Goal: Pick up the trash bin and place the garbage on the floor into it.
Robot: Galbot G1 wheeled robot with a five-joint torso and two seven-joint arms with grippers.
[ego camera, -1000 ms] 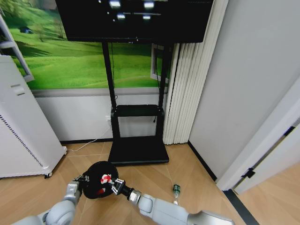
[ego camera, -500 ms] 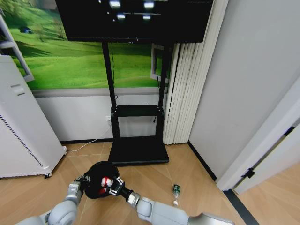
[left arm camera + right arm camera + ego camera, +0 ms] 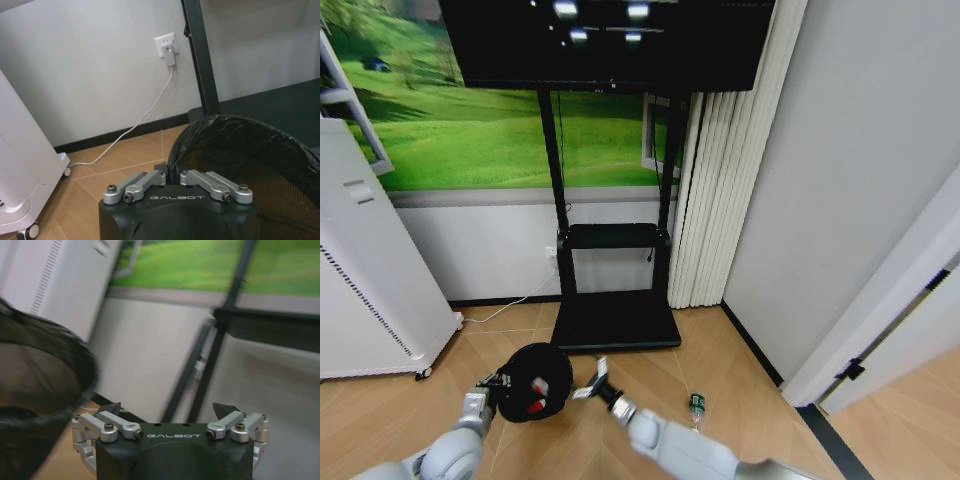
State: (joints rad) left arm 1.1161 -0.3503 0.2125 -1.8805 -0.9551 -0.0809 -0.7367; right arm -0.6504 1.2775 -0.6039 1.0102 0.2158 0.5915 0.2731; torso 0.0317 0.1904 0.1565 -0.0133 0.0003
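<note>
My left gripper (image 3: pixel 500 382) is shut on the left rim of the black trash bin (image 3: pixel 536 380) and holds it just above the wooden floor. In the left wrist view its fingers (image 3: pixel 150 179) pinch the bag-lined rim of the trash bin (image 3: pixel 240 155). Red garbage (image 3: pixel 534 405) lies inside the bin. Just right of the bin hangs my right gripper (image 3: pixel 594 380), open and holding nothing. The right wrist view shows this gripper (image 3: pixel 170 407) with its jaws spread wide beside the bin (image 3: pixel 45 390). A clear bottle with a green label (image 3: pixel 696 404) lies on the floor further right.
A black TV stand base (image 3: pixel 615 322) lies on the floor just behind the bin. The white perforated appliance (image 3: pixel 365 280) stands at the left, with a white cable running to a wall socket (image 3: pixel 166 46). A wall and door frame (image 3: pixel 880 330) close off the right.
My right gripper held a red-and-white piece over the bin; it has opened, let the piece drop in, and pulled back to the right. The left gripper and bin stayed put.
</note>
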